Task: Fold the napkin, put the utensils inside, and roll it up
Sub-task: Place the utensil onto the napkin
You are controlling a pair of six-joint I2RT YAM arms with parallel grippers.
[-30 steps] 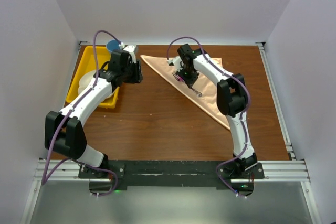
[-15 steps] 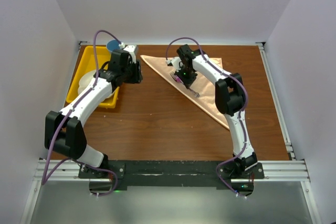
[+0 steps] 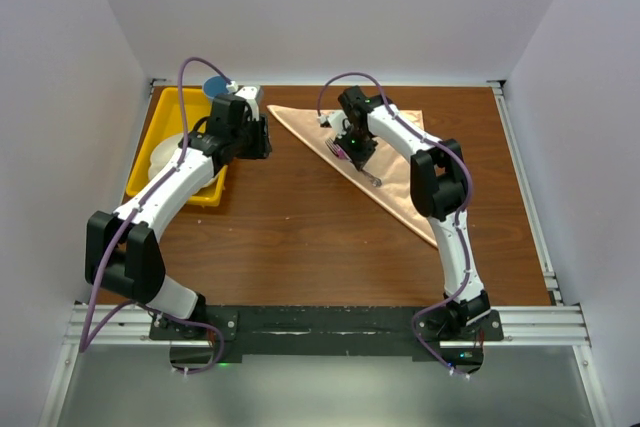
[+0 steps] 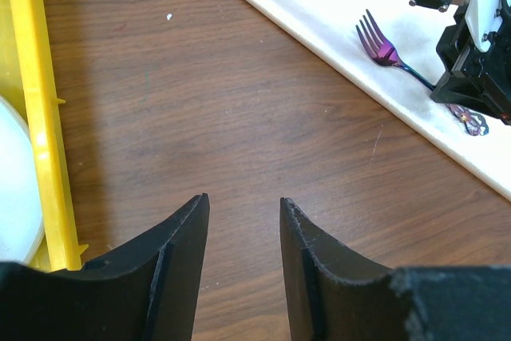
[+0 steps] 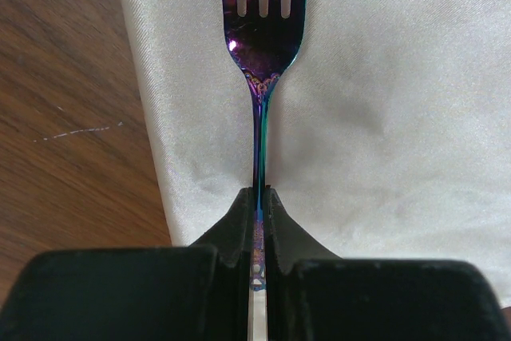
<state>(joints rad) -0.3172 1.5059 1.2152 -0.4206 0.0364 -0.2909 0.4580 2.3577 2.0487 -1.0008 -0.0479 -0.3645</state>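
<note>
One iridescent purple fork (image 5: 261, 45) sits pinched in the right claw (image 5: 259, 197) over the folded napkin (image 5: 383, 117); left claw (image 4: 242, 205) gapes empty.

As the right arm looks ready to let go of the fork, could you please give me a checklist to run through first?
1. Napkin folded: ok, it lies as a flat triangle.
2. Fork gripped: ok, the right gripper has its fingers shut on the handle.
3. Fork over the napkin: ok, tines and neck are above the cloth, close to its edge.
4. Fork touching the cloth: cannot tell.
5. Left gripper out of the way: ok, open above bare table, apart from the napkin.
</note>
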